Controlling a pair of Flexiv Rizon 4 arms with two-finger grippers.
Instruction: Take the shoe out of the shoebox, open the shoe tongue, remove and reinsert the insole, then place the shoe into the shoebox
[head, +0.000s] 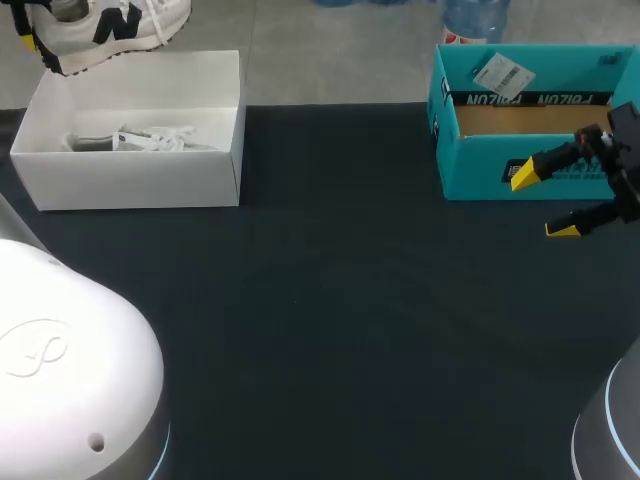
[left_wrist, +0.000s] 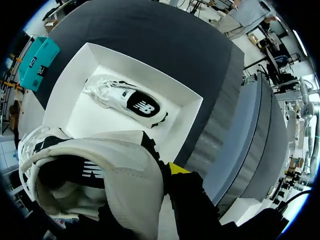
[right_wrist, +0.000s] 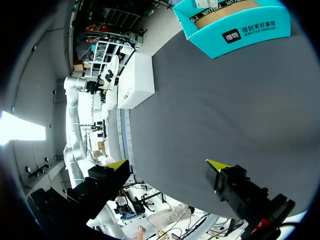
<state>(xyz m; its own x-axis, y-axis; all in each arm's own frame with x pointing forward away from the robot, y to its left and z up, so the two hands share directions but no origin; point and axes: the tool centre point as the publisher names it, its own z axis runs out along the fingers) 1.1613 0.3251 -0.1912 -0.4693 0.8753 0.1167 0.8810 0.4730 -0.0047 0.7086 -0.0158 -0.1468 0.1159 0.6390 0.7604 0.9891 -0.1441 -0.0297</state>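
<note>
Upper left of head view: left gripper clamped on the white sneaker's heel collar, holding it above the white shoebox, probably so the tongue can be reached. Second sneaker lies inside the box. Upper right: right gripper, fingers apart, empty beside teal box.

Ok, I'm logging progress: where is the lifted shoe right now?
Head view, far left: the shoe hangs in the left gripper above the white shoebox, where a second shoe lies.
</note>
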